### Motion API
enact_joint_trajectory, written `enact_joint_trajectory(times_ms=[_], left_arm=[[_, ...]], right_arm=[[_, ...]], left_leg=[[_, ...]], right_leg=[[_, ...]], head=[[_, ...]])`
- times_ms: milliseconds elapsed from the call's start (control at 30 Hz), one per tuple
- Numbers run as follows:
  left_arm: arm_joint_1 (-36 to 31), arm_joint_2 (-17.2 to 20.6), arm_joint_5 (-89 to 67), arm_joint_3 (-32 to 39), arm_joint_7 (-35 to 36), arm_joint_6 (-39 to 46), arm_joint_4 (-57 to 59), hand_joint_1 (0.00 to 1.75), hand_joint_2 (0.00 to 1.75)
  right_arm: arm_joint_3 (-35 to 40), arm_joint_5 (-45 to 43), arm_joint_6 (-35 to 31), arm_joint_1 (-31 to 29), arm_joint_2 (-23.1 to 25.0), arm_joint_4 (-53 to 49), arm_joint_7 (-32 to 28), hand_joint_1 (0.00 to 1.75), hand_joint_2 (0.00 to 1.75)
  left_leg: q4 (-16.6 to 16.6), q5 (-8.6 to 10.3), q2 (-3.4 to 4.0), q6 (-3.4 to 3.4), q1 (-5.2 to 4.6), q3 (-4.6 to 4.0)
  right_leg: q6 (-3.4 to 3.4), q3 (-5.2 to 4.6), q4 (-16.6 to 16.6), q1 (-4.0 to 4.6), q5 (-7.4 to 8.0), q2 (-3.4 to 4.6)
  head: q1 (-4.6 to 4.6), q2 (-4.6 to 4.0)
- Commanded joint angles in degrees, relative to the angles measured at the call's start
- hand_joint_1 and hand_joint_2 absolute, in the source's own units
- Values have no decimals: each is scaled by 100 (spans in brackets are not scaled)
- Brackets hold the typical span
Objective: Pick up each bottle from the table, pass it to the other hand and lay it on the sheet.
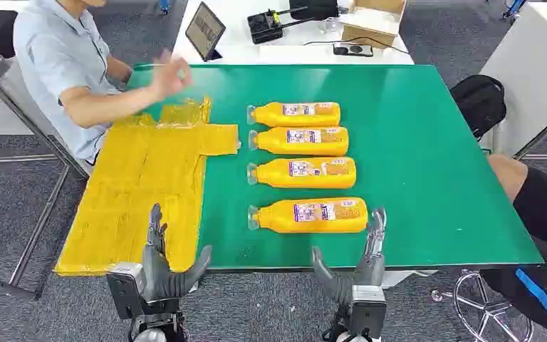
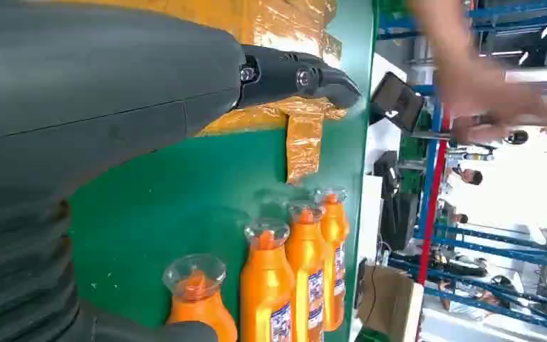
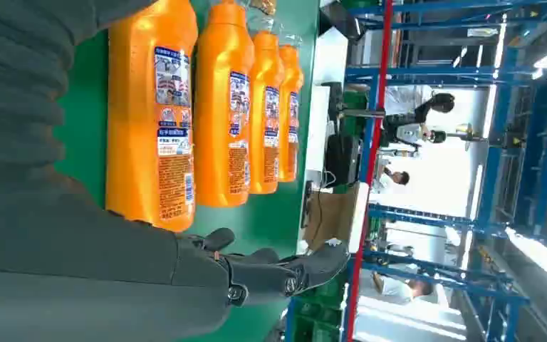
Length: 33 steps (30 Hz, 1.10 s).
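Several orange bottles with clear caps lie in a column on the green table [image 1: 427,164], caps pointing left. The nearest bottle [image 1: 309,214] [image 3: 149,121] [image 2: 194,299] lies close to the front edge; beyond it lie two more bottles and the far bottle [image 1: 296,114]. A crinkled yellow sheet [image 1: 142,185] [image 2: 285,43] covers the table's left part. My left hand [image 1: 162,269] hovers at the front edge by the sheet, fingers apart, holding nothing. My right hand [image 1: 355,267] [image 3: 185,278] is just in front of the nearest bottle's base, fingers spread and empty.
A person in a light blue shirt [image 1: 60,64] sits at the far left, one hand [image 1: 171,75] raised over the sheet's far end. A tablet [image 1: 204,30], a black device and a cardboard box [image 1: 370,21] stand on a white table behind. Another person's leg [image 1: 534,206] is at the right.
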Motion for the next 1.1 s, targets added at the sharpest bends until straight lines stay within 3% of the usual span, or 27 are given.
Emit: enact_joint_trajectory(times_ms=[33, 133, 267, 433, 467, 567, 867, 1100], left_arm=[[-74, 14, 130, 109, -125, -35, 160, 0, 175], [-21, 12, 140, 197, -173, -109, 125, 0, 175], [75, 22, 110, 267, -201, -180, 72, 0, 175], [107, 9, 98, 328, -220, -171, 59, 0, 175], [130, 22, 94, 341, -204, -198, 32, 0, 175], [201, 44, 31, 349, -143, -297, -34, 0, 175], [191, 37, -81, 364, -53, -457, -43, 0, 175], [122, -82, 333, 471, 76, -648, -148, 0, 175]], right_arm=[[-115, 138, -236, -47, -222, 82, -190, 0, 175], [-195, 513, -682, -184, -344, 285, -190, 0, 175], [-657, 1485, -734, -318, -413, 834, -160, 0, 175], [-988, 2467, -583, -353, -462, 891, 347, 0, 175], [-948, 3110, -601, -389, -592, 960, 735, 0, 175], [-915, 3819, -389, -450, -838, 1057, 1275, 0, 175], [-839, 4301, -226, -595, -1083, 951, 1727, 0, 175], [-675, 4732, 627, -1090, -1543, 882, 2469, 0, 175]], left_leg=[[-7, -7, -3, 8, -1, 23], [-8, -6, 3, 9, -2, 25], [-13, -4, 4, 7, 1, 27], [-12, -6, -1, 9, 0, 30], [-9, -4, -1, 7, 0, 21], [-10, -4, 3, 7, 0, 21], [-8, -5, 3, 7, -2, 19], [-1, -7, 13, 12, -4, 20]], right_leg=[[-14, 25, -8, 3, -7, -10], [-14, 25, -9, 2, -5, -4], [-11, 30, -17, 5, 0, -1], [-15, 35, -15, 5, -4, -8], [-11, 26, -12, 3, -2, -5], [-10, 25, -13, 3, -1, -1], [-11, 22, -9, 2, -2, -2], [-13, 21, -4, 1, 0, 6]], head=[[0, 0], [2, 0], [0, 0], [0, 0], [2, 0], [0, 0], [0, 0], [2, 0]])
